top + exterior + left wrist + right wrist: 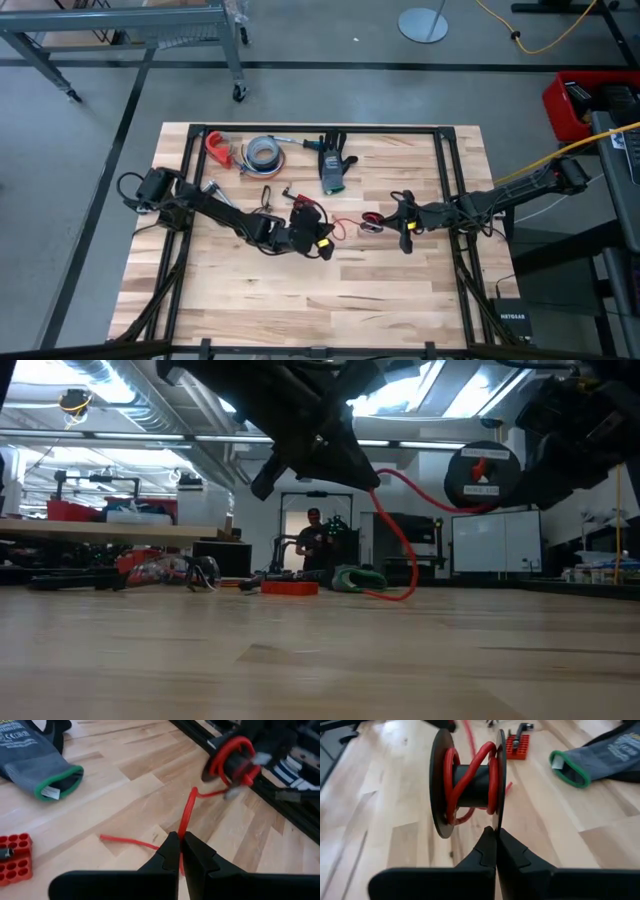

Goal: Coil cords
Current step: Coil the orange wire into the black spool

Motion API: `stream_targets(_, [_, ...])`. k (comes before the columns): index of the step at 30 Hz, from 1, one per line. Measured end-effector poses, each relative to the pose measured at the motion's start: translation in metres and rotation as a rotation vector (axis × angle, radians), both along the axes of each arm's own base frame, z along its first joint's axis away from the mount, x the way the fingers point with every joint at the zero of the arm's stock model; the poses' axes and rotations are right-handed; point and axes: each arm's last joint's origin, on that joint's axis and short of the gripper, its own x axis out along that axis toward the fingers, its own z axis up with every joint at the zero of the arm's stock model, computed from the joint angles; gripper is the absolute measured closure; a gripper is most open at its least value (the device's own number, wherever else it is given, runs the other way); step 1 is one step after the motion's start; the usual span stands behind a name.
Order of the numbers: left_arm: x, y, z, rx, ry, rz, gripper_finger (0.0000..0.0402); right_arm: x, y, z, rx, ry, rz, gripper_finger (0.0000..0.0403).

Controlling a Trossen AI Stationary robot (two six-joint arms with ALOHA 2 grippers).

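A red cord [347, 222] runs between my two grippers above the middle of the table. My left gripper [327, 243] is shut on the cord [187, 815]. My right gripper [383, 222] is shut on a small black spool [470, 785] with several turns of the red cord wound on it. The spool also shows in the left wrist view [235, 760] and in the low view [480, 475]. Below my left gripper [320, 455] a slack loop of cord [405, 560] hangs to the table. The cord's free end [107, 838] lies on the wood. My left gripper pinches the red cord [183, 831] between its two fingertips [170, 851], a short way from the spool. The cord rises from the fingers toward the spool, and its other part trails down to the table. My right gripper pinches the rim of one of the spool's flat round flanges [499, 820] between its two fingertips [487, 845]. The spool's axis lies level, across the fingers. In the low view the spool is clear of the table.
A grey glove with a green cuff [333, 170] lies at the far middle, a grey tape roll [263, 152] and a red clamp [218, 147] at the far left. A small red holed block [15, 857] lies near the glove. A yellow cable [560, 155] runs off the table's right side.
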Motion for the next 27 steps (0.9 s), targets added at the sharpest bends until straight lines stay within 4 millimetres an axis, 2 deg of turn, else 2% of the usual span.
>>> stream_targets(13, [0.015,0.021,0.020,-0.011,-0.198,-0.032,0.0401,0.000,-0.002,0.000,-0.036,-0.003,-0.059,0.0402])
stream_targets(21, [0.022,0.019,0.034,-0.013,-0.232,-0.047,0.0401,0.000,-0.005,0.000,-0.026,-0.029,-0.176,0.0402])
stream_targets(27, [0.027,0.023,0.044,0.006,-0.255,-0.045,0.0401,0.002,-0.004,0.002,-0.016,-0.058,-0.191,0.0402])
